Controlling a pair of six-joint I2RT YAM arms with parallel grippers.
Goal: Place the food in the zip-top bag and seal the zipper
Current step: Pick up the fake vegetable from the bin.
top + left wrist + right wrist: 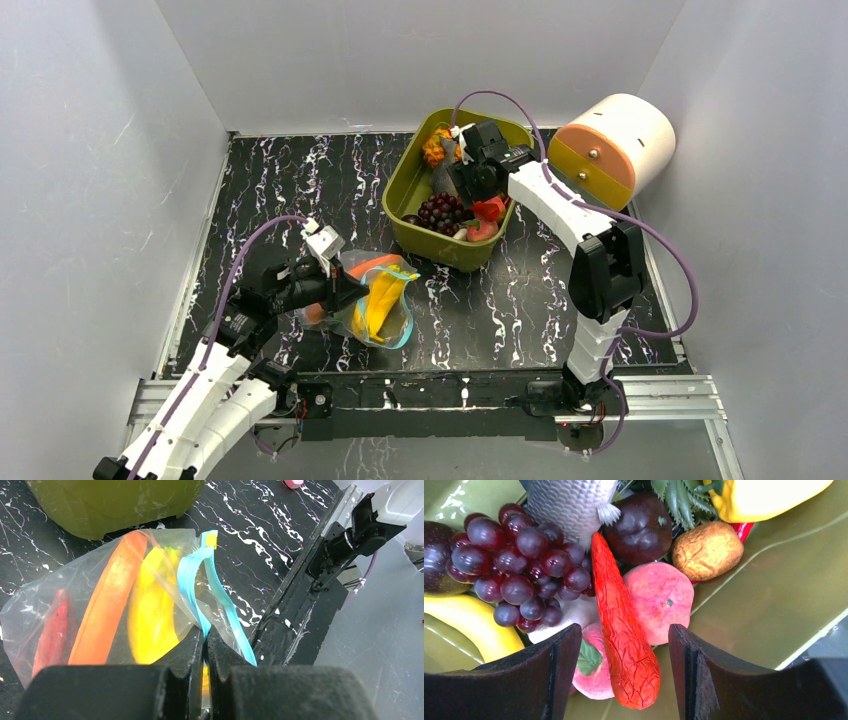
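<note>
On the table [300,180], front-left, the zip-top bag [375,300] holds orange, yellow and red pieces [150,615]. The left end effector [205,650] is clamped on its zipper [192,580], and the mouth is unsealed. Over the green tub [400,200] the right end effector [624,630] stands apart astride a red pepper; much food [659,600] is left to move.

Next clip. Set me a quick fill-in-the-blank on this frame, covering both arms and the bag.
1. The left gripper is ____ on the zip-top bag.
2. The bag's zipper is ____ in colour.
3. The right gripper hangs ____ over the tub, its fingers either side of the red pepper.
4. The grapes lie in the tub, not yet in the ____.
Missing: shut; teal-blue; open; bag.
</note>
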